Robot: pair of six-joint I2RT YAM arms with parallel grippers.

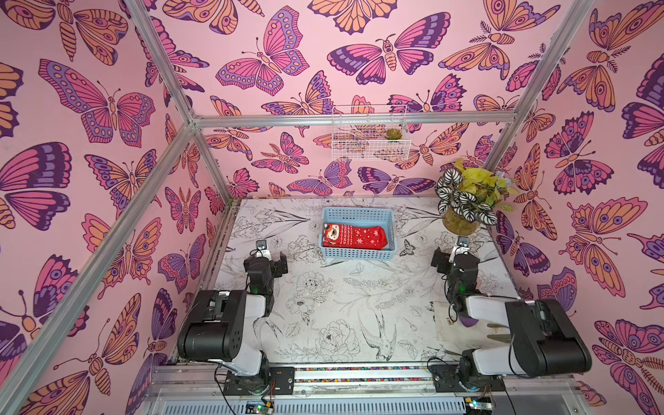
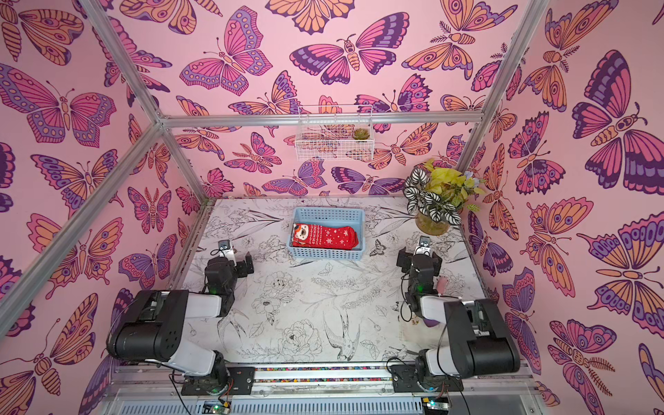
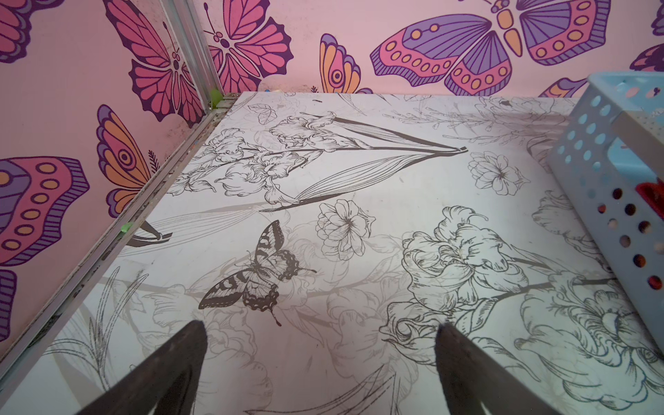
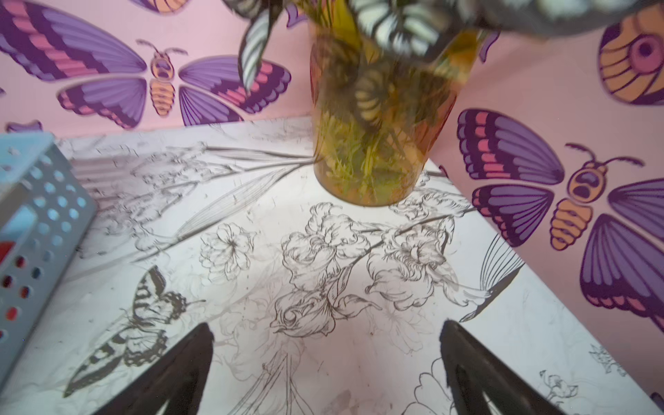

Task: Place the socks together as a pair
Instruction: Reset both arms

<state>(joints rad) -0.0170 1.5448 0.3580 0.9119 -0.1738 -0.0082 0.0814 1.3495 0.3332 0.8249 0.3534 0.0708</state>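
Together, the socks (image 1: 354, 237) lie flat; blue basket (image 1: 355, 254) holds them.

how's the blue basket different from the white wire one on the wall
The blue basket is plastic with punched holes; the white wire basket is open mesh. The blue basket sits on the table; the white wire basket hangs on the back wall. The blue basket holds red socks; the white wire basket holds a small succulent. Both are rectangular and open-topped.
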